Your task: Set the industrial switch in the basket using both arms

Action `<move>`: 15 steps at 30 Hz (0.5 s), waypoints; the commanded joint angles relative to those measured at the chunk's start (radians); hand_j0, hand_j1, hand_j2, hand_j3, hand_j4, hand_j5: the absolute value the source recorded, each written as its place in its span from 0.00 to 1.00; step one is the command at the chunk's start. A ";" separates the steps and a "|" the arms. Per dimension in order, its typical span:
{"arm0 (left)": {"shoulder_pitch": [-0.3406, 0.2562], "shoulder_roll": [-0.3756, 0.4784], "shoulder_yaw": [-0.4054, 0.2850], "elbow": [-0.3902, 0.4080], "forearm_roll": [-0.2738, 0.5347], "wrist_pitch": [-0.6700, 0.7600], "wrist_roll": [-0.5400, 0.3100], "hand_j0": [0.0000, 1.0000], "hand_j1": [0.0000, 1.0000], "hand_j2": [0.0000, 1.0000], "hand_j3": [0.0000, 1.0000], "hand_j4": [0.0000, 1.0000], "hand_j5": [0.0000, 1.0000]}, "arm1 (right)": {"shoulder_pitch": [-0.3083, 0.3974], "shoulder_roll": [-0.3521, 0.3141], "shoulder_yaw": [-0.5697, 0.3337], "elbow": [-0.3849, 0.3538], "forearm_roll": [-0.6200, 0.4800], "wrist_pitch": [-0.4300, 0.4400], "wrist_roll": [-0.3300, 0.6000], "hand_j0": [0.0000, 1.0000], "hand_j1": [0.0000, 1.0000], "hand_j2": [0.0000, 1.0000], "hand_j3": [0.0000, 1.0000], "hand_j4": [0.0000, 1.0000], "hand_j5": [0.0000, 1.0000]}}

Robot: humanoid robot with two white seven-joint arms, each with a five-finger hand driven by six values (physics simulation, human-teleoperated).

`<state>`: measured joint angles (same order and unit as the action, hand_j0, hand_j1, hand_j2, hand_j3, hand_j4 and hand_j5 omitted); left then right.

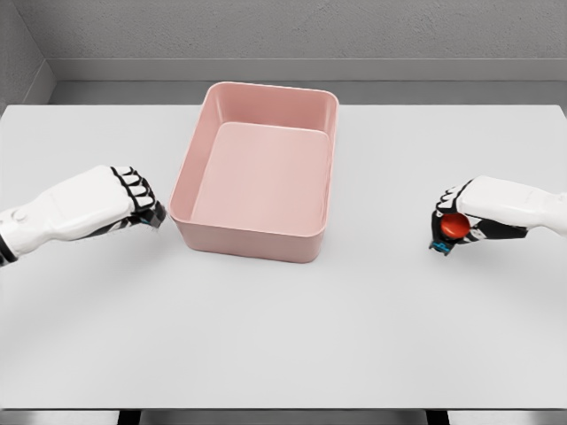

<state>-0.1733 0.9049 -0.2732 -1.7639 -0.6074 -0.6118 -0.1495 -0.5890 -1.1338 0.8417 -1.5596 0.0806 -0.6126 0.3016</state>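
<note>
Going left to right, you've got the left hand at the left side of the white table, arm coming in from the lower-left edge. Its fingers are curled in toward the palm and hold nothing you can see; the dark fingertips point right, toward the basket, w/ a small gap between them and the basket's left wall.

Next, mid-table and toward the far side, you see the pink basket: a rectangular tub w/ rounded corners, sitting flat on the table, slightly rotated so its far-left corner leans away. Nothing lies inside it; the bottom shows plain pink.

Right of that is a wide stretch of bare table, then the right hand, arm entering from the right edge. Its fingers are wrapped around the industrial switch, a small unit w/ a round red button facing you and a bit of blue at its lower-left corner. The switch sits in that grip, low over the table; you can't tell whether it touches the surface. It's well apart from the basket, off to its right and at about the level of the basket's near wall.

Behind the table: grey floor and a grey wall.
</note>
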 commanded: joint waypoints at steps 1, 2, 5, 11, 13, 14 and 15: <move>0.000 0.008 0.002 0.000 0.014 0.001 0.001 0.49 0.49 0.49 0.49 0.49 0.49 | 0.000 0.006 -0.001 0.000 -0.009 0.002 -0.001 0.40 0.40 0.40 0.40 0.40 0.40; -0.005 0.017 0.002 0.000 0.020 0.001 -0.001 0.49 0.49 0.49 0.49 0.49 0.49 | -0.006 0.015 -0.001 0.000 -0.009 0.002 -0.001 0.40 0.40 0.40 0.40 0.40 0.40; -0.009 0.017 0.002 0.000 0.023 0.001 -0.001 0.49 0.49 0.49 0.49 0.49 0.49 | -0.014 0.019 -0.001 0.000 -0.010 0.002 -0.001 0.39 0.39 0.39 0.39 0.39 0.39; -0.035 0.012 0.003 0.000 0.023 0.001 -0.001 0.49 0.49 0.49 0.49 0.49 0.49 | -0.035 0.040 0.000 0.000 -0.012 0.002 -0.004 0.39 0.39 0.39 0.39 0.39 0.39; -0.049 0.009 0.002 0.000 0.021 0.001 -0.001 0.49 0.49 0.49 0.49 0.49 0.49 | -0.041 0.049 0.000 0.001 -0.012 0.002 -0.004 0.39 0.39 0.39 0.39 0.39 0.39; -0.055 0.008 0.000 0.000 0.021 0.001 -0.001 0.49 0.49 0.49 0.49 0.49 0.49 | -0.043 0.051 -0.001 0.000 -0.012 0.002 -0.004 0.39 0.39 0.39 0.39 0.39 0.39; -0.057 0.005 0.002 0.000 0.021 0.001 -0.001 0.49 0.49 0.49 0.49 0.49 0.49 | -0.049 0.055 0.000 0.000 -0.012 0.002 -0.004 0.39 0.39 0.39 0.39 0.39 0.39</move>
<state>-0.2301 0.9122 -0.2714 -1.7639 -0.5922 -0.6118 -0.1509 -0.6397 -1.0856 0.8422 -1.5597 0.0760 -0.6125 0.2983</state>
